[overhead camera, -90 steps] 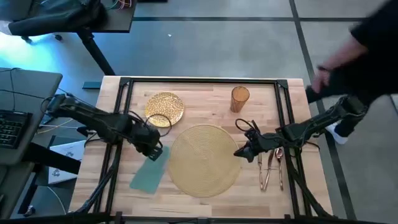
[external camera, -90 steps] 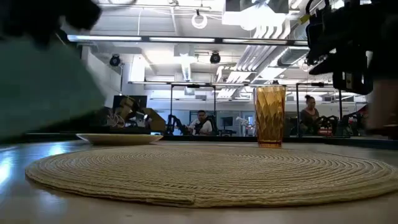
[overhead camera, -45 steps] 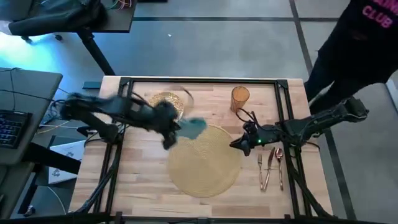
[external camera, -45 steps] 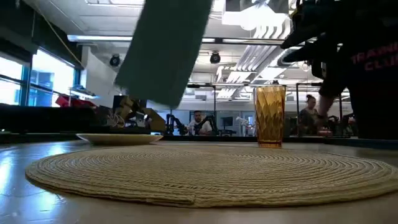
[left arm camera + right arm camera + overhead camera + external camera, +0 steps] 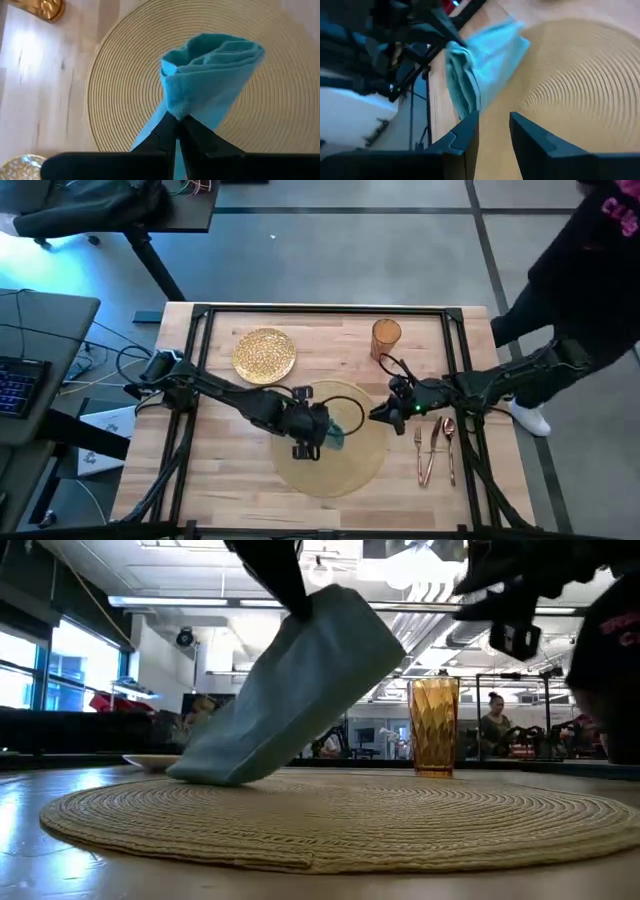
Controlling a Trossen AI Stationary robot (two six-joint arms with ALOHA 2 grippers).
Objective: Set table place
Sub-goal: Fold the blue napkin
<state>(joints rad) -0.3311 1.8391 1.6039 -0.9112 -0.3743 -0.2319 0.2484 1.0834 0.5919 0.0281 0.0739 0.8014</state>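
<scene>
One napkin [image 5: 290, 690] corner pinched, placemat [image 5: 345, 465] edge bare

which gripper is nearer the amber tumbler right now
Right. The right gripper hovers at the placemat's right edge, just in front of the amber tumbler. The left gripper is farther off over the placemat's middle, shut on the teal napkin.

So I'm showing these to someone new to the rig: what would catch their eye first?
Probably the teal napkin, pinched in the left pincer and hanging slanted, its lower end touching the round placemat at the table's middle. Next, the right pincer, open at the mat's right edge, facing the napkin. Then the amber tumbler behind the mat and a person by the table's right corner.
</scene>
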